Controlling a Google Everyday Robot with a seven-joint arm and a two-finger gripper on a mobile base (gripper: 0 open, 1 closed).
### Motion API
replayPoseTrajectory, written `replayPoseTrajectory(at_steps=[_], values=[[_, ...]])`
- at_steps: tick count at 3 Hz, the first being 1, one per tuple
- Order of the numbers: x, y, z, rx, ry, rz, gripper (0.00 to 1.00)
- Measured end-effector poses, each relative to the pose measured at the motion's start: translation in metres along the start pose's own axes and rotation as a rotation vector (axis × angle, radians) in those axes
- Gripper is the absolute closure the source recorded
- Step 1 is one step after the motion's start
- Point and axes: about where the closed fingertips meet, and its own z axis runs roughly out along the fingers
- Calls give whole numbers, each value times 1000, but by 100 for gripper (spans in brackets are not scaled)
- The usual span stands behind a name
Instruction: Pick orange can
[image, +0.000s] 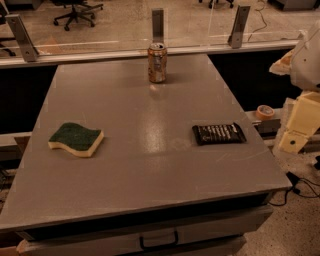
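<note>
The orange can (157, 63) stands upright at the far edge of the grey table (150, 170), close to the middle of that edge. Its silver top shows, and its orange-brown body carries pale markings. Nothing touches it.

Nearer and to the right, a flat black snack wrapper (219, 133) lies on the tabletop close to the right edge, well apart from the can. On the left side, about as near as the wrapper, lies a sponge (76, 139) with a green scouring face up and a yellow body beneath.

The gripper (300, 125) hangs off the right edge of the table, at the right border of the view, with pale cream parts below a white arm section. It holds nothing, is well apart from the can, and whether it is open or closed cannot be told.

A roll of tape (264, 111) sits on a ledge just beyond the table's right edge. Behind the can runs a rail with metal posts (158, 24).
</note>
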Motion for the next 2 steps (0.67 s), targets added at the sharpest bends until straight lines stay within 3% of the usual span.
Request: replayPoseTrajectory(at_steps=[1,2], values=[[0,0,0,0,0,0,0],[-16,-28,16,9,-54,-29,0]])
